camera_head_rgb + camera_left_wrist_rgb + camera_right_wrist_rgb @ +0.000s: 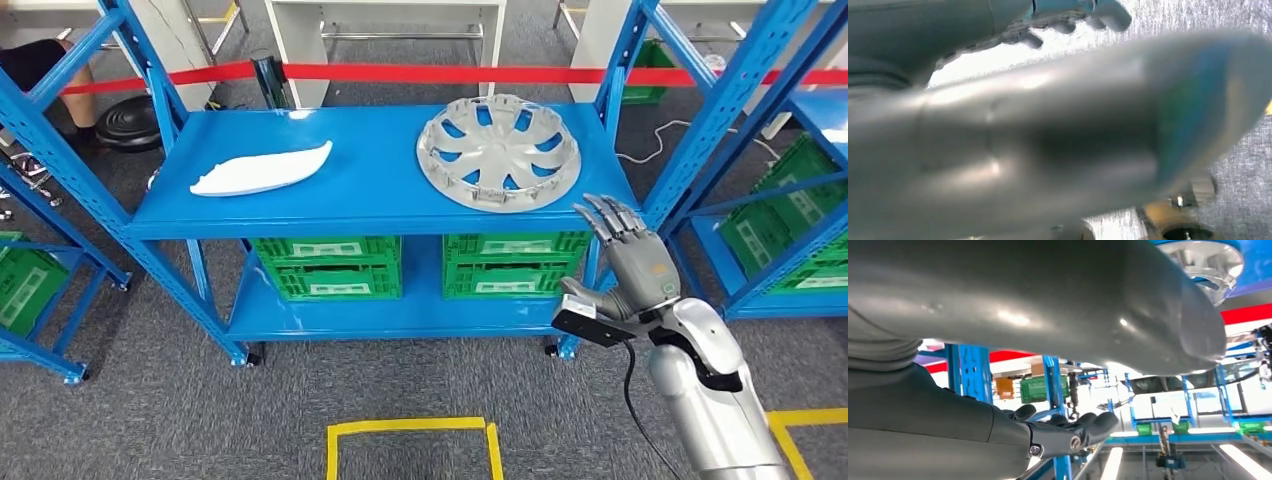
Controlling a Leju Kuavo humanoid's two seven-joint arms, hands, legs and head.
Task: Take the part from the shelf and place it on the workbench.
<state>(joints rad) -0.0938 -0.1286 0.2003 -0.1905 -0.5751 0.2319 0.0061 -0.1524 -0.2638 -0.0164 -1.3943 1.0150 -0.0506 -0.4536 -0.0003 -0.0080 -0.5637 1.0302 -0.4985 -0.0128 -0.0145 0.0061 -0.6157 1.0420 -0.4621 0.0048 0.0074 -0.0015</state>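
A silver wheel cover (498, 152) lies flat on the right half of the blue shelf's top board (370, 195). A white curved part (262, 169) lies on the left half. My right hand (630, 262) is raised just off the shelf's front right corner, below and right of the wheel cover, fingers stretched and apart, holding nothing. In the right wrist view that hand (1068, 432) is empty, and the wheel cover's rim (1208, 260) shows beyond the thumb. In the left wrist view my left hand (1023, 140) hangs over grey floor, blurred and holding nothing.
Four green crates (327, 266) (515, 263) sit on the lower board. Red barrier tape (430, 73) runs behind the shelf. More blue racks with green crates stand at right (790, 200) and left (25, 280). Yellow floor marking (410, 430) lies in front. A person (40, 60) sits at far left.
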